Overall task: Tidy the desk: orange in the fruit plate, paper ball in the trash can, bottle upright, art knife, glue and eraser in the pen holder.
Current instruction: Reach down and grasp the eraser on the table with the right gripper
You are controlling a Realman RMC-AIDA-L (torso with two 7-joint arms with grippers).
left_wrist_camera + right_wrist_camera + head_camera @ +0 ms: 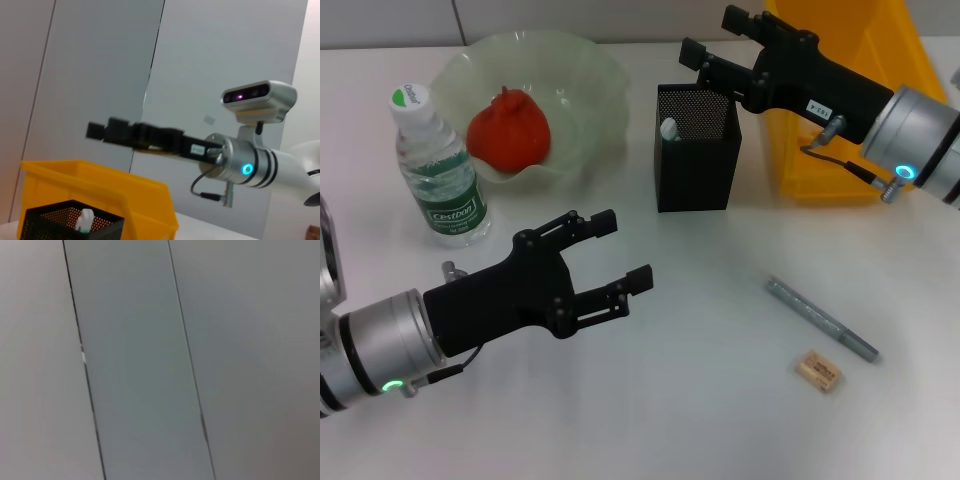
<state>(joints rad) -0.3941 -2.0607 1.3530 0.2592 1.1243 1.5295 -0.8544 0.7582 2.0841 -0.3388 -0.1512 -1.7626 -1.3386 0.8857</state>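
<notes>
Nearest: eraser [818, 370] flat on the desk [700, 420], just beside the art knife [820, 319], a grey stick lying diagonal. Both still loose.

My left gripper [622, 250] hovers mid-desk, fingers spread, nothing in it, well apart from both.

Bottle [436, 168] stands upright. Orange [509, 129] sits in the plate [590, 80].

Pen holder [696, 148] has a white-topped item inside, probably the glue. My right gripper [705, 38] is above and just behind it, jaws released, empty. Yellow bin [840, 130] behind; paper ball not visible.

Next, I judge: knife or eraser. Grip the knife across its width near the middle, tip it vertical over the holder, release low.
</notes>
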